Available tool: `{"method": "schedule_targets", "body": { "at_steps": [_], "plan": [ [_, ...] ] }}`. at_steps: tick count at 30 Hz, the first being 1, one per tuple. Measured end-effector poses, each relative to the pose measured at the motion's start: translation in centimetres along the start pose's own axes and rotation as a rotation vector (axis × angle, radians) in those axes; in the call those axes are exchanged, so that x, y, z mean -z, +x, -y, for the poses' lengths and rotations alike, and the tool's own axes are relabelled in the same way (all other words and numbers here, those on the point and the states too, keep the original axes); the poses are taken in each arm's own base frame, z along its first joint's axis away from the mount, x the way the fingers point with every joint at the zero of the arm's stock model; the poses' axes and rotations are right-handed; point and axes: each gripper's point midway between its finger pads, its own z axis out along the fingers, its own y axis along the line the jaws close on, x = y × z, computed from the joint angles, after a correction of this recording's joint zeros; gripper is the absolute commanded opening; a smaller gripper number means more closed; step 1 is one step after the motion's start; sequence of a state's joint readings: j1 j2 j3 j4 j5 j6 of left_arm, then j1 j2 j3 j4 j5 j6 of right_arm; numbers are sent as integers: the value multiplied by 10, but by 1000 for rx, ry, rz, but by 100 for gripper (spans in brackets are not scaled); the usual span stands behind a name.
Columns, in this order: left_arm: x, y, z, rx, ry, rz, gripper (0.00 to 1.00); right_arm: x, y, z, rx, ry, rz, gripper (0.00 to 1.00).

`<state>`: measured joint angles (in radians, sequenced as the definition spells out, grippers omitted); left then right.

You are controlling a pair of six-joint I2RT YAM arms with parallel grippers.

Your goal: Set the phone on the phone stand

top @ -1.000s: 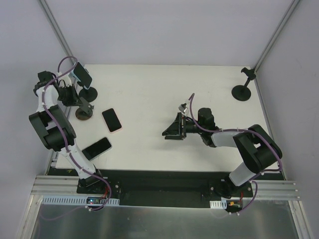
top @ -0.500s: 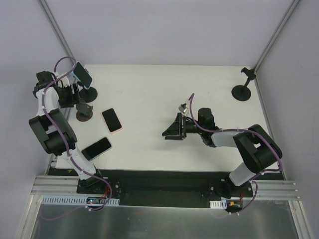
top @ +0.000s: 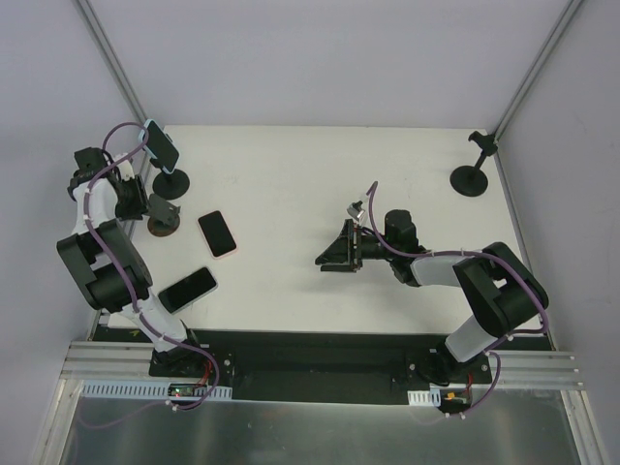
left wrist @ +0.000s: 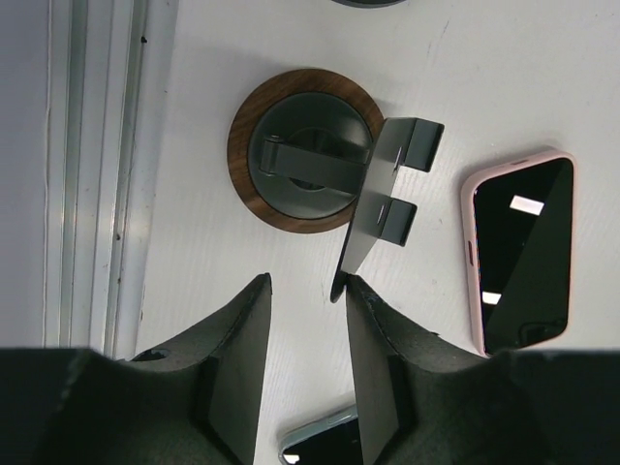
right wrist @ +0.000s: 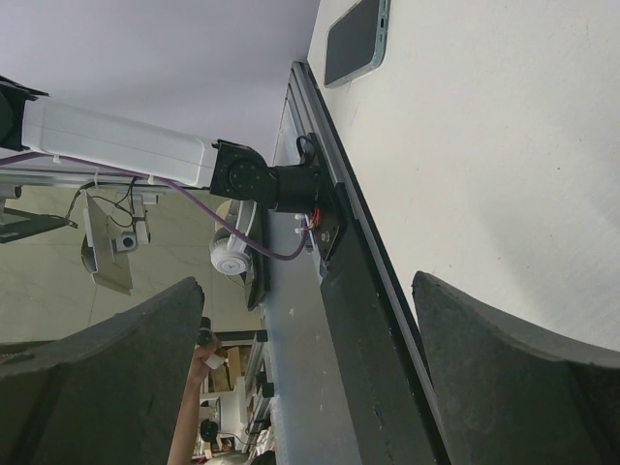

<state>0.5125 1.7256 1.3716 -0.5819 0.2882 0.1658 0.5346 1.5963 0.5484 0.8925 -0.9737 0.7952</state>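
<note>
Left end effector point(left wrist: 305, 291) hangs unclenched over the white counter point(left wrist: 484, 77), its two matte black fingers point(left wrist: 242, 358) parted by a narrow gap and gripping nothing. Just past the fingertips stands a phone stand point(left wrist: 305, 150) with a round dark base ringed in wood grain. Its bent grey metal cradle reaches out past the rim, one corner close to a fingertip. Beside it, flat and screen-up, lies the pink-cased phone point(left wrist: 523, 254), glossy glass catching the lights and not on any stand. A blue-edged phone point(top: 188, 288) lies flat nearer the arms. At the counter's far left corner a mounted phone point(top: 160, 145) sits tilted on a round-footed stand point(top: 172, 182). Mid-counter, the right end effector point(top: 334, 254) sits low, its broad dark fingers spread wide and empty. A slim black stand point(top: 473, 177) occupies the far right corner.
</note>
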Motion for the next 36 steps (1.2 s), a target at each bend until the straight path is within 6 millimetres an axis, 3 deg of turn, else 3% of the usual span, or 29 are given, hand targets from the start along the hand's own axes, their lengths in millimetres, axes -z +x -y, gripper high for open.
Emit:
{"method": "schedule_targets", "body": {
  "at_steps": [4, 9, 13, 14, 15, 18, 22, 26, 31, 36],
  "plan": [
    [0, 0, -4, 3, -25, -3, 32, 0, 0, 0, 0, 0, 0, 92],
    [6, -1, -12, 36, -89, 6, 50, 0, 0, 0, 1, 0, 0, 92],
    [33, 3, -19, 130, -209, 62, 71, 0, 0, 0, 4, 0, 0, 92],
    [46, 10, -17, 164, -240, 88, 73, 0, 0, 0, 4, 0, 0, 92],
    [56, 17, -14, 187, -257, 107, 83, 0, 0, 0, 4, 1, 0, 92],
    [90, 42, 4, 250, -276, 191, 92, 0, 0, 1, 2, 4, -1, 92],
    [105, 64, 35, 285, -239, 209, 96, 0, 1, 3, 1, 9, -4, 92],
    [93, 84, 72, 348, -197, 116, 95, 2, 2, 3, 8, 21, -4, 92],
    [72, 111, 131, 382, -129, -2, 99, 4, 4, 3, 23, 38, -2, 92],
    [37, 134, 157, 430, -182, -135, 99, 7, 7, 3, 35, 61, -5, 92]
  ]
}}
